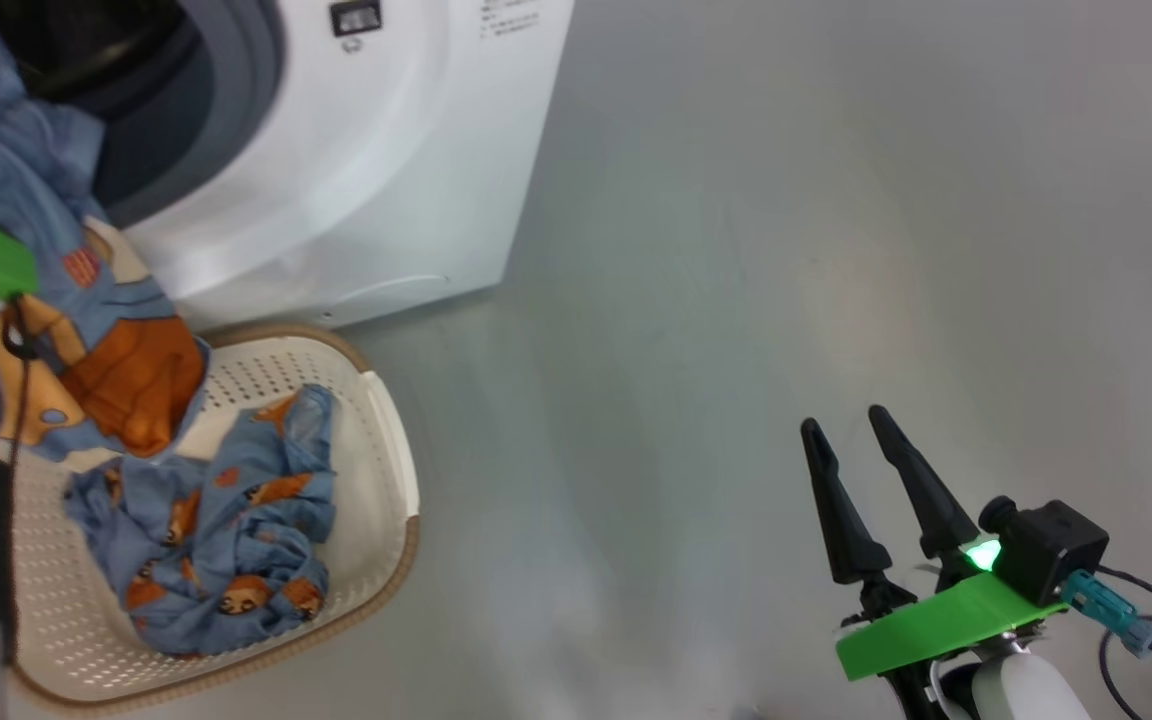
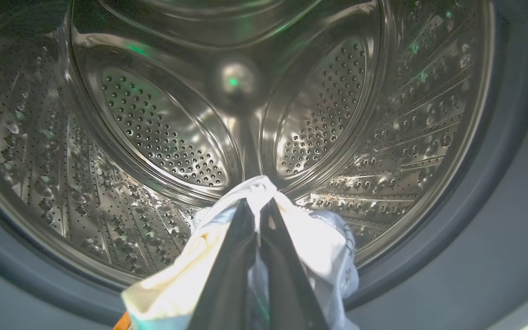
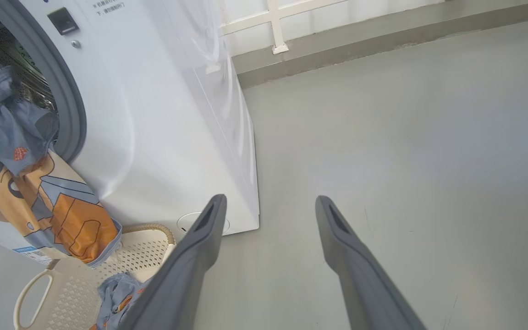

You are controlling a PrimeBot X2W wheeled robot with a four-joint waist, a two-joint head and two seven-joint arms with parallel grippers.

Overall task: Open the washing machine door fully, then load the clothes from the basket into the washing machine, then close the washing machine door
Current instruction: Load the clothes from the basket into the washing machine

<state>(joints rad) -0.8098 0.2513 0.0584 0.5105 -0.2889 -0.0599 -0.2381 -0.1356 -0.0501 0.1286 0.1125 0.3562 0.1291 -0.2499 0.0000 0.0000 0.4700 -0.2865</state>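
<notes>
Clothes tight in left gripper

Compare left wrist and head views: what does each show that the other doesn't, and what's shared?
Left wrist: the inside of the perforated steel drum, and the left end effector shut on pale cloth at the drum mouth.
Head: the basket with blue printed clothes in it, the open right end effector over the grey floor, and the machine with its white front.
Shared: the grey gasket and the held cloth, which in the head view hangs blue and orange from the opening over the basket.
</notes>
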